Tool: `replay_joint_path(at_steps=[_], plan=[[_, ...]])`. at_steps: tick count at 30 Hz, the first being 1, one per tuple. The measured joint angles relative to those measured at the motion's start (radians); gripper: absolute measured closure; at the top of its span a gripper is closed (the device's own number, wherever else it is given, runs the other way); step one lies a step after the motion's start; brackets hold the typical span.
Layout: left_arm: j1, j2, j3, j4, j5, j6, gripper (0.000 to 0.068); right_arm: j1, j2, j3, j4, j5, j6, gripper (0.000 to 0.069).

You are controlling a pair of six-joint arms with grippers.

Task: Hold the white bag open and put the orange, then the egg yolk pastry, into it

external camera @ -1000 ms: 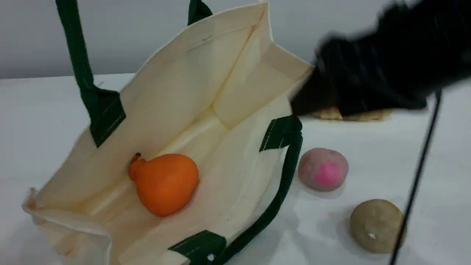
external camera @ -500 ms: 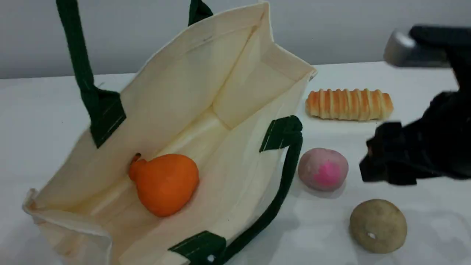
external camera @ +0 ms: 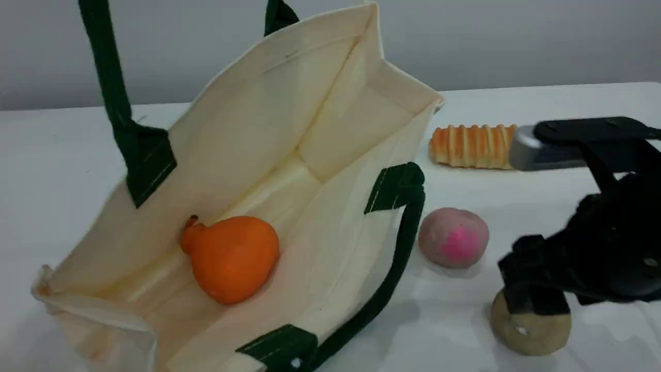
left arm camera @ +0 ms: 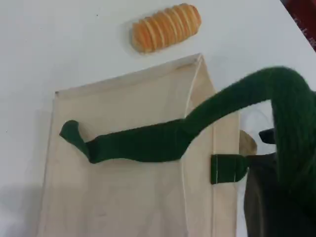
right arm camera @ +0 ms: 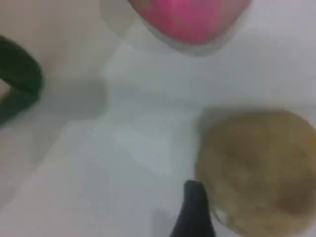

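A white table [external camera: 516,103] runs back to a plain grey wall across the top of the scene view. The white bag [external camera: 289,170] fills the left and centre of that view, lying tilted with its mouth held wide open, one dark green strap handle [external camera: 111,82] pulled taut toward the upper left edge. The orange [external camera: 231,257] rests inside the bag, low and left of centre, its knobbed neck pointing left. At the lower right, on the bare table and well apart from the bag, sits the egg yolk pastry [external camera: 529,328]. The right gripper [external camera: 537,299] hovers right over it with its jaws spread wide, grasping nothing. Above the pastry lies a greyish-pink ball [external camera: 453,236], and farther up a striped bread roll [external camera: 472,145]. The right wrist view adds a blurred close-up: one dark fingertip [right arm camera: 195,212] just beside the pastry's left edge; whether they touch cannot be told. The left wrist view alone shows the bag's outer side from above, with the green strap looping toward the lower right; the left gripper itself is hidden there, clenched tight.
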Motion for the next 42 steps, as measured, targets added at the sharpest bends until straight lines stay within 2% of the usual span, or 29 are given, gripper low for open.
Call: replay_joint_path(at_steps=[4, 9, 17, 19, 24, 27, 34, 38, 42], plan=[[0.000, 0.000, 0.000, 0.000, 0.000, 0.000, 0.0617, 0.000, 0.002, -0.021, -0.001, 0.012, -0.005, 0.0192], [0.000, 0.000, 0.000, -0.002, 0.000, 0.000, 0.0617, 0.000, 0.059, -0.023, -0.001, -0.040, -0.005, 0.0197], [0.000, 0.000, 0.000, -0.002, 0.000, -0.001, 0.0617, 0.000, 0.193, -0.090, -0.001, 0.015, -0.005, 0.0204], [0.000, 0.000, 0.000, -0.002, 0.000, -0.001, 0.0617, 0.000, 0.199, -0.093, -0.001, 0.019, -0.005, 0.0238], [0.000, 0.000, 0.000, 0.000, 0.000, -0.001, 0.0617, 0.000, 0.191, -0.093, -0.001, 0.031, -0.005, 0.0417], [0.000, 0.000, 0.000, 0.000, 0.000, -0.001, 0.0617, 0.000, 0.173, -0.087, -0.001, 0.038, -0.005, 0.0432], [0.000, 0.000, 0.000, 0.000, 0.000, -0.001, 0.0617, 0.001, 0.011, -0.030, -0.014, 0.111, -0.021, 0.0464], [0.000, 0.000, 0.000, 0.000, 0.000, -0.001, 0.0617, 0.001, -0.134, -0.015, -0.032, 0.191, -0.027, 0.0473], [0.000, 0.000, 0.000, 0.000, 0.000, -0.001, 0.0617, 0.001, -0.287, -0.015, -0.029, 0.221, -0.027, 0.0475]])
